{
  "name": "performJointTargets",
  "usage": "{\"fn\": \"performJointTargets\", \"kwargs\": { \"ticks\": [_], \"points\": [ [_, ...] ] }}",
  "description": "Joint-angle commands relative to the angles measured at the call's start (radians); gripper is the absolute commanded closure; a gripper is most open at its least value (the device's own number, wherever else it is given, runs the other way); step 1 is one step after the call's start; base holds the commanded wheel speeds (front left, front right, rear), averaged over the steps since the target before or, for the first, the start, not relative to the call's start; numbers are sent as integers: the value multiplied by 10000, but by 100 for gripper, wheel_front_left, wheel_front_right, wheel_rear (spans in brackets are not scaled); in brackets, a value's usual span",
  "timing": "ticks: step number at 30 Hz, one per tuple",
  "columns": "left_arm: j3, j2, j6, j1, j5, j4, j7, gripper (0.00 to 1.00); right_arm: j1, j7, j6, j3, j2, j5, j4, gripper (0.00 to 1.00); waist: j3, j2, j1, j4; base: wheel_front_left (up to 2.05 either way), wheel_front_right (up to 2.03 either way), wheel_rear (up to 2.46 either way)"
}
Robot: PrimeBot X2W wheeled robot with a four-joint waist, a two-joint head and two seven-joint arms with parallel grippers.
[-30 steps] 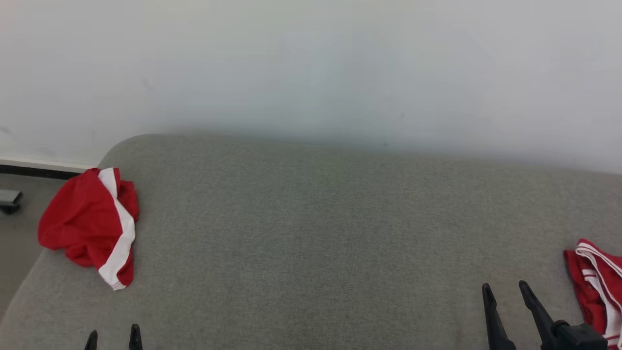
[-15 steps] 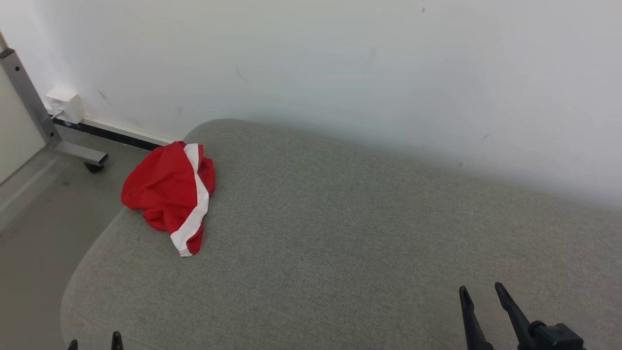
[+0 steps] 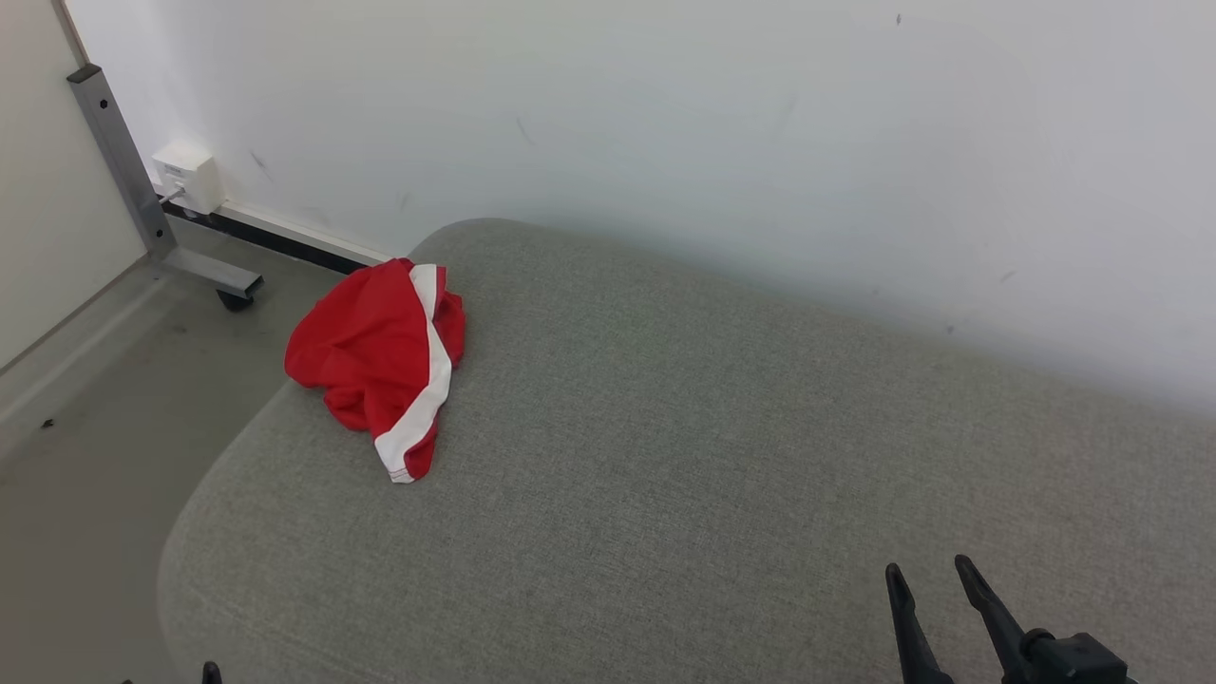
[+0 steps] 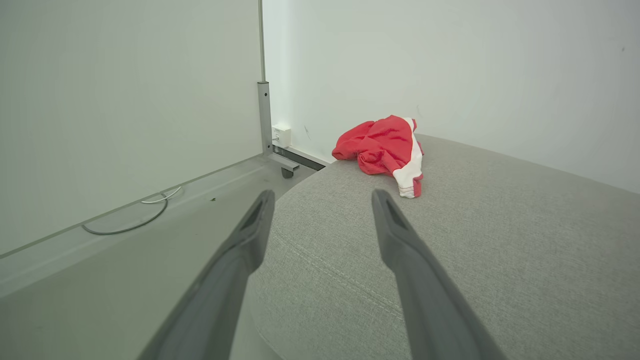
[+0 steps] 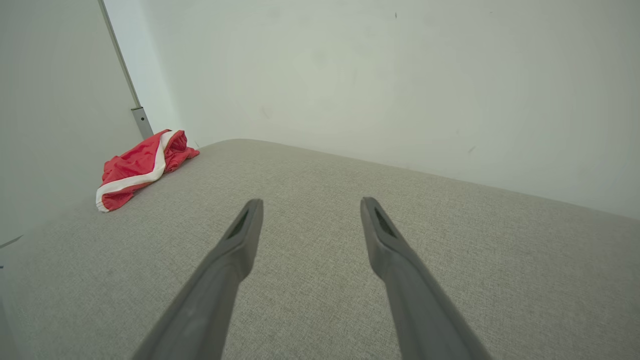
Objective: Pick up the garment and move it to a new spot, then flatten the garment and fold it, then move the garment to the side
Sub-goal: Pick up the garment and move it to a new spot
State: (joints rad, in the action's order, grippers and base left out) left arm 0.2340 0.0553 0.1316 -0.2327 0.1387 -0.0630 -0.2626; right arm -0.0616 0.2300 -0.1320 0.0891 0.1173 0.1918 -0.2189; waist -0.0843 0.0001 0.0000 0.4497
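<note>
1. The garment [image 3: 380, 366] is red w/ a white stripe, prob. shorts. It's bunched in a heap at the far-left corner of the grey cushion [image 3: 665, 494], right at the rounded edge, w/ floor [image 3: 76, 475] just past it.
2. It's crumpled, not flat, so I'd say the task is at its very 1st step.
3. My left claw [image 4: 322, 194] has its fingers spread wide w/ nothing between them. It sits low by the near-left edge of the cushion, aimed roughly at the heap but well short of it.
4. My right claw [image 3: 929, 567] is spread too, and empty. It's over bare cushion at the near right, well apart from the garment.
5. Why both are spread: my guess is they're ready to bite cloth w/o an extra move.
6. Next, I think the left one goes in, since it's nearer. It should pinch a top fold, lift, and carry to the bare middle, where there's room to flatten.
7. Risks:
   - A shove instead of a pinch could slide the heap off the edge.
   - Loose cloth may come up as one layer and trail.
   - The metal post [image 3: 123, 171] and the wall [image 3: 665, 114] are near that corner, so not much room there.
</note>
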Motion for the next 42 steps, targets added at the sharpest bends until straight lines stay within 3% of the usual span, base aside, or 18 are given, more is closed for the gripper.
{"fn": "performJointTargets", "kwargs": {
  "ticks": [1, 7, 11, 15, 20, 23, 29, 36, 42],
  "points": [
    [27, -27, -21, -54, -111, 25, -28, 0, 51, 34, 25, 18, 89, 42, -31, 0, -3, -1, 0, -22, 0, 0, 0],
    [-305, -22, -21, -8, -3, -62, -28, 0, 131, -32, 25, 107, 172, 100, -4, 0, 22, -1, 0, -232, 0, 0, 0],
    [-607, 322, -21, 504, 677, -279, -28, 0, 267, -101, 25, 246, 252, 95, 82, 0, 171, -1, 0, -480, 0, 0, 0],
    [-1134, 1310, -21, 1664, 1575, -880, 339, 0, 617, -270, 25, 471, 394, 15, 283, 0, 597, -1, 0, -883, 0, 0, 0],
    [-1292, 2668, -21, 3585, 3089, -1610, 1868, 0, 1321, -576, 24, 942, 605, -118, 614, 0, 1491, -1, 0, -1800, 0, 0, 0],
    [-707, 3211, -20, 5000, 4571, -2226, 2824, 0, 1865, -778, 25, 1396, 745, -173, 818, 0, 2224, -1, 0, -2530, 0, 0, 0],
    [218, 4507, -146, 6749, 6146, -3079, 4602, 0, 2986, -925, 25, 2042, 684, -347, 1236, 0, 3914, -1, 0, -3934, 0, 0, 0],
    [1679, 5585, -1166, 8038, 7648, -4184, 6197, 0, 3812, -584, 25, 2347, 291, -501, 1341, 0, 5431, -1, 0, -5305, 0, 0, 0],
    [2166, 6105, -1678, 8257, 8251, -4565, 7272, 0, 4032, -316, 25, 2178, 68, -594, 1393, 0, 6115, -1, 0, -5802, 0, 0, 0]
  ]
}}
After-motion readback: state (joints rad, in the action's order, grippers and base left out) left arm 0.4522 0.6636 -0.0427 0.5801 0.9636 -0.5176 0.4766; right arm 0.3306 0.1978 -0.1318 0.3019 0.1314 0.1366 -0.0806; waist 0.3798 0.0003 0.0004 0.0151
